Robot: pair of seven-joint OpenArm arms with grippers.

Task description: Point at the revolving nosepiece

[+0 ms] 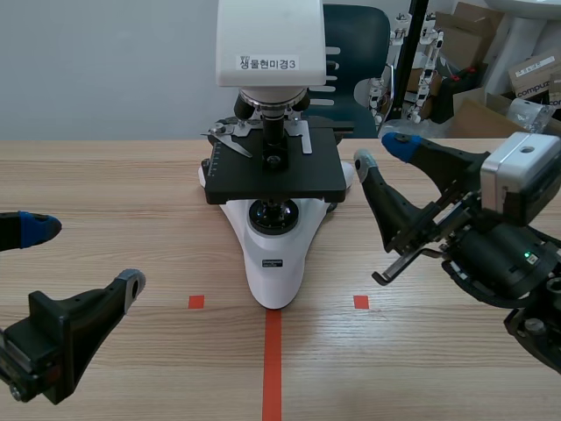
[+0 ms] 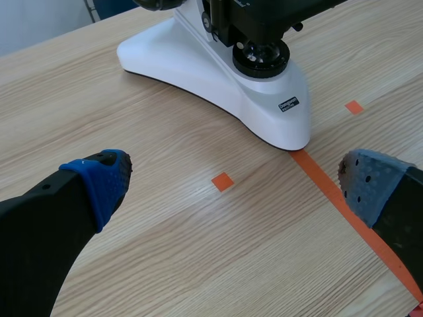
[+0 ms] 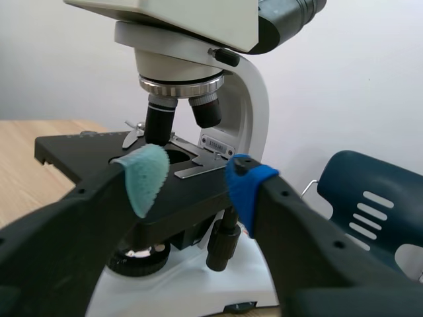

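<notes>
Right wrist view: right gripper [image 3: 192, 179], jaws spread, is raised beside the stage to aim at the nosepiece [image 3: 180, 84] under the microscope [image 3: 185, 16] head, mid table [image 1: 105, 202] toward the far edge. Left gripper [image 2: 236, 183], jaws spread, parked by the front-left corner.

You have a light-grained wooden table [image 1: 105, 202] with orange-red tape marks on its near part. Behind its far edge you see a dark teal chair [image 1: 358, 44] against the pale wall [image 1: 105, 70]. Just right of the chair stands a black upright frame [image 1: 419, 53] carrying white fittings, possibly clips, and past it cardboard boxes [image 1: 478, 31] are stacked.
</notes>
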